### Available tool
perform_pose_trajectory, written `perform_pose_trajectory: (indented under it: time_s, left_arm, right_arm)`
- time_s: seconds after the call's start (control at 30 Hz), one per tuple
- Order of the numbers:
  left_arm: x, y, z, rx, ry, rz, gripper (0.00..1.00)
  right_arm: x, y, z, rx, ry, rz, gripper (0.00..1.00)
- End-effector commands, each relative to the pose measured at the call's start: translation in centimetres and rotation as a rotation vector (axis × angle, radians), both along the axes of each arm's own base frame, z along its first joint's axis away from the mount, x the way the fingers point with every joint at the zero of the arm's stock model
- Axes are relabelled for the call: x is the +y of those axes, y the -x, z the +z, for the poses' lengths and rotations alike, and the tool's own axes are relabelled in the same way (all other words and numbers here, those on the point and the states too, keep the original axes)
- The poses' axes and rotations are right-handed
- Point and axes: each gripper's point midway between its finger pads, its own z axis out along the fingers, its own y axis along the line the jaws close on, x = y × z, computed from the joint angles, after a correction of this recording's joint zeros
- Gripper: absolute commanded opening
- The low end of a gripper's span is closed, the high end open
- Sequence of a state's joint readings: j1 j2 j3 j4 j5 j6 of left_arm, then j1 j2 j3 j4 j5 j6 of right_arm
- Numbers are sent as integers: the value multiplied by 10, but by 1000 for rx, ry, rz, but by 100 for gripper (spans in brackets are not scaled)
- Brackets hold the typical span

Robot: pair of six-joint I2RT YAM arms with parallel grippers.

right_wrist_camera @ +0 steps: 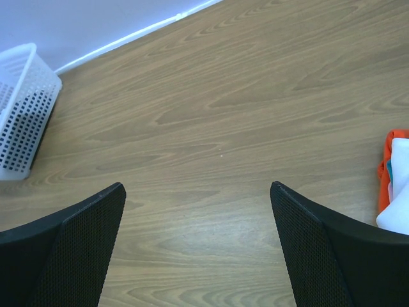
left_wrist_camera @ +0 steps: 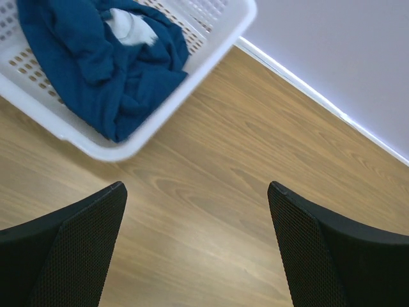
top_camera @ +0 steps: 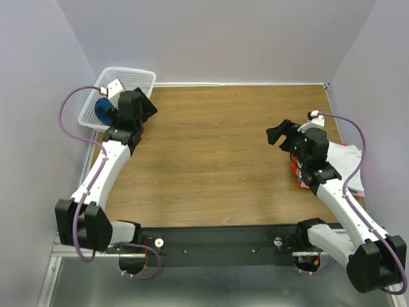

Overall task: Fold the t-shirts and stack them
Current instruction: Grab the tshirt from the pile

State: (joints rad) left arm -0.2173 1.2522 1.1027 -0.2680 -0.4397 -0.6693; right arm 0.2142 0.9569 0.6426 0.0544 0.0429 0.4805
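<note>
Top view first: one blue tee (top_camera: 101,110) is seen bunched up in the one white basket (top_camera: 137,77) at the far left corner, probably parked there until it gets folded. The left gripper (top_camera: 147,104) is hung just beside the basket with jaws spread and nothing gripped, likely lined up for a reach in. At the right edge of the table (top_camera: 211,160) one folded stack (top_camera: 345,160) is laid, white on top with orange-red poking out underneath. How many tees are in it can't be told. The right gripper (top_camera: 280,132) is held just left of it, also spread and empty.

Left wrist view: the tee is shown crumpled in the basket, a white patch peeking out, and only bare wood is framed between the fingers.

Right wrist view: only wood is framed between the fingers too, with the stack's corner caught at the right and the basket at the far left. So that's two grippers, one basket, one loose tee and one stack counted.
</note>
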Motion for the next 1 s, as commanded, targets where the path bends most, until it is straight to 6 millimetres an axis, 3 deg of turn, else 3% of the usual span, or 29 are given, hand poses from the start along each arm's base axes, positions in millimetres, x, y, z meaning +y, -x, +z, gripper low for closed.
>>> perform_pose_trajectory:
  time_s: [0.0, 0.03, 0.07, 0.1, 0.17, 0.2, 0.27, 0.37, 0.4, 0.43, 0.47, 0.5, 0.57, 0.6, 0.73, 0.83, 0.97]
  left_arm:
    - [27, -24, -12, 72, -20, 25, 98]
    - [28, -35, -31, 126, -13, 6, 98]
    - [33, -45, -22, 117, -16, 3, 98]
    - [47, -55, -38, 160, -22, 21, 98]
    - [61, -70, -36, 171, -32, 37, 98]
    - [85, -77, -52, 214, -28, 74, 98]
    - [101, -92, -47, 209, -19, 88, 98]
    - [128, -109, -63, 262, -34, 117, 98]
    - [134, -115, -84, 312, -25, 119, 98]
    - [142, -124, -76, 296, -28, 130, 98]
    - [145, -129, -81, 308, -35, 131, 98]
    - [149, -130, -101, 365, -31, 135, 98]
    - [150, -140, -101, 366, -48, 130, 98]
    - [153, -140, -117, 405, -44, 136, 98]
    - [161, -142, -136, 445, -40, 162, 98]
    - [165, -141, -151, 471, -25, 171, 95]
    - [167, -141, -170, 509, -15, 173, 83]
  right_arm:
    - [0, -1, -4, 28, 30, 14, 100]
    - [1, -1, -6, 36, 31, 20, 100]
    - [3, -1, -8, 42, 31, 29, 100]
    - [3, -2, -9, 47, 37, 32, 100]
    - [5, -2, -16, 67, 41, 44, 100]
    - [5, -3, -19, 75, 44, 45, 100]
    - [5, -4, -23, 90, 49, 44, 100]
    - [5, -6, -27, 103, 57, 47, 100]
    - [5, -6, -28, 106, 57, 49, 100]
    - [5, -6, -28, 105, 60, 45, 100]
    - [4, -7, -29, 108, 62, 42, 100]
    - [4, -7, -29, 109, 64, 40, 100]
    - [3, -7, -31, 112, 69, 36, 100]
    - [2, -8, -32, 114, 72, 31, 100]
    - [0, -10, -35, 126, 78, 21, 100]
    - [0, -12, -36, 130, 80, 20, 100]
    - [-6, -10, -45, 166, 90, -15, 100]
